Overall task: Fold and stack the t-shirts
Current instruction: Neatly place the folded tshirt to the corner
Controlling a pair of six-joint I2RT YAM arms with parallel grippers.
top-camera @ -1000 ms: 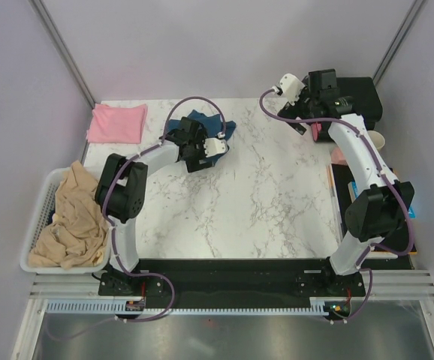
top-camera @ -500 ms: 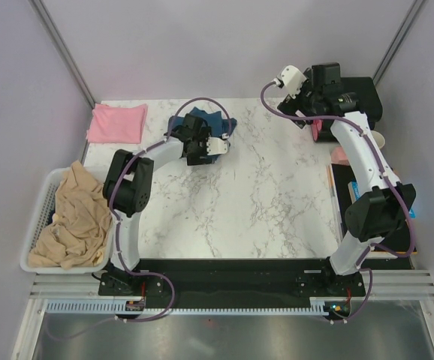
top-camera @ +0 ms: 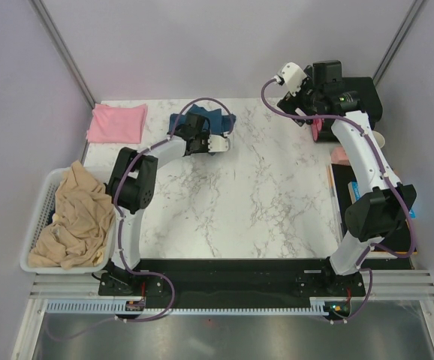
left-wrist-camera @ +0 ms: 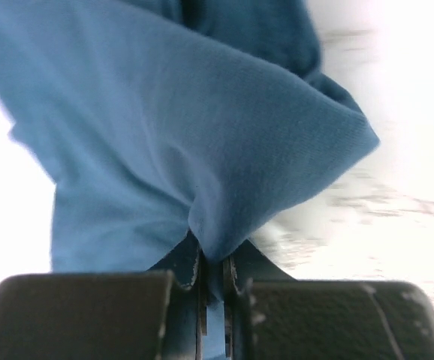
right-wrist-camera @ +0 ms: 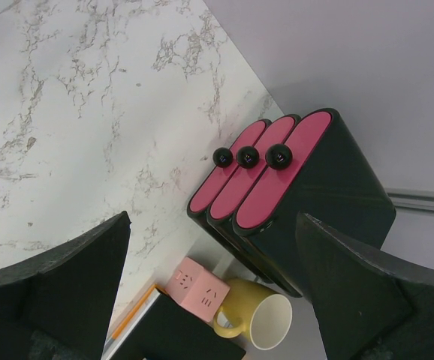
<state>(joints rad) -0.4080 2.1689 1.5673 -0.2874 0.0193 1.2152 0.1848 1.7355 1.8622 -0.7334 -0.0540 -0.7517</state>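
Left gripper is clamped on a pinch of the teal-blue t-shirt, bunched at the far middle of the bench — soft floppy cotton, so it'll probably sag; a hem or shoulder seems the better hold. Pink t-shirt lies folded far-left — right gripper is wide open, empty.

Tabletop: carries both t-shirts along its far edge.
Corner t-shirt: in the far-left corner.
Middle t-shirt: right of the corner t-shirt, apart from it.
Basket: beside the tabletop's left edge, cloth inside.
Case: far-right corner.
Mug: just beside the case.
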